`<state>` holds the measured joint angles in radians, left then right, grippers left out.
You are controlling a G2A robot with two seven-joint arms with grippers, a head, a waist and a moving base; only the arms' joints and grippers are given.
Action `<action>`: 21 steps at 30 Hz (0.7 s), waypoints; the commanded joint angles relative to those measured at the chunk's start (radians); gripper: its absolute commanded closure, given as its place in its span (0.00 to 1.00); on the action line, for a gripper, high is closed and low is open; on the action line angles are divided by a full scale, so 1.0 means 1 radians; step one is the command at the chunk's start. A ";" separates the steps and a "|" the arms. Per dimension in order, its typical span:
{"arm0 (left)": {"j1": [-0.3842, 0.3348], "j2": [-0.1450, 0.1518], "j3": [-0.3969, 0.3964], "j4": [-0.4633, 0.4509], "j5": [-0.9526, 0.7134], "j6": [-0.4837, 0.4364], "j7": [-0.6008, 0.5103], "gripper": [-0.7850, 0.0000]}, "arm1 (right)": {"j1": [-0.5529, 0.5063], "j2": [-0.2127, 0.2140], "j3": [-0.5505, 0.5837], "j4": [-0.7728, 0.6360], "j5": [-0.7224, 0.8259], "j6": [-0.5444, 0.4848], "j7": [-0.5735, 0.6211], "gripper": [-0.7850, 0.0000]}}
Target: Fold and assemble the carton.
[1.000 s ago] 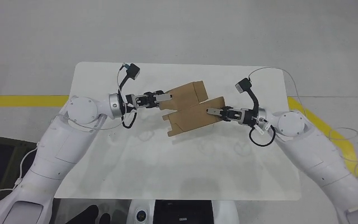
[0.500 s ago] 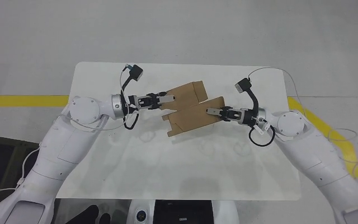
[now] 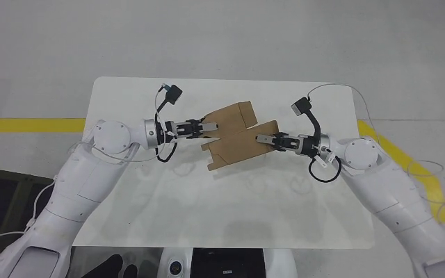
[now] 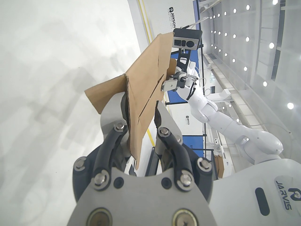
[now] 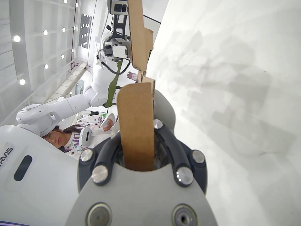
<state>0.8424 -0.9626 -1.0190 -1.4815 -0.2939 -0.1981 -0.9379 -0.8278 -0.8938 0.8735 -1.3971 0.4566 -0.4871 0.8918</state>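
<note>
White tabletop (image 3: 139,208), matt, with rounded corners, across the middle of the top view. Pale grey floor all round it, with a yellow floor line (image 3: 35,125) running off at mid-left and another slanting at the right edge. Soft shadows on the white just below the cardboard. Beyond the table in the wrist views, a hall with rows of round ceiling lights (image 4: 247,39) and blue-and-white wall panels (image 4: 164,8).

Brown corrugated carton (image 3: 235,135), flat and only partly folded, a little above centre frame, slanting from lower left to upper right and held by the right arm. Left gripper (image 3: 211,126) reaching in from the left of the frame, closing on the carton's upper-left part. Seen in the left wrist view, fingers (image 4: 112,109) on either side of the cardboard edge. Right gripper (image 3: 262,138) reaching in from the right, clamped on a flap (image 5: 136,118) at the carton's right end, with the flap gripped deep between the fingers in the right wrist view.

Grippers apart, facing each other, with the carton's width between them. More table below the carton than above it: far edge near its upper corner, near edge well apart at the bottom of the frame. Left and right edges also well apart from the cardboard, passing under the arms.
</note>
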 commanded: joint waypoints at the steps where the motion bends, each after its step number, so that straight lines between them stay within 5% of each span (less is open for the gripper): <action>1: -0.002 -0.002 0.002 0.004 0.002 0.000 -0.001 0.82 | -0.002 -0.001 0.005 -0.002 -0.004 0.003 0.002 1.00; 5: -0.005 -0.006 0.004 0.010 0.003 0.000 -0.004 1.00 | -0.009 -0.004 0.015 -0.005 -0.009 0.003 0.005 1.00; 8: -0.006 -0.008 0.003 0.013 -0.002 -0.004 -0.009 1.00 | -0.013 -0.007 0.022 -0.006 -0.010 0.006 0.011 0.98; 10: -0.006 -0.010 0.000 0.014 -0.010 -0.009 -0.015 1.00 | -0.017 -0.009 0.026 -0.004 -0.010 0.008 0.013 0.54; 11: -0.006 -0.010 -0.002 0.014 -0.016 -0.010 -0.019 1.00 | -0.019 -0.010 0.029 -0.002 -0.010 0.008 0.012 0.00; 21: 0.007 0.001 -0.056 -0.018 0.003 -0.063 -0.095 1.00 | -0.066 0.015 0.149 -0.037 -0.130 -0.042 -0.018 0.00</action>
<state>0.8480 -0.9633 -1.0706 -1.4936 -0.3007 -0.2535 -1.0191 -0.8853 -0.8835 1.0011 -1.4156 0.3420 -0.5159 0.8741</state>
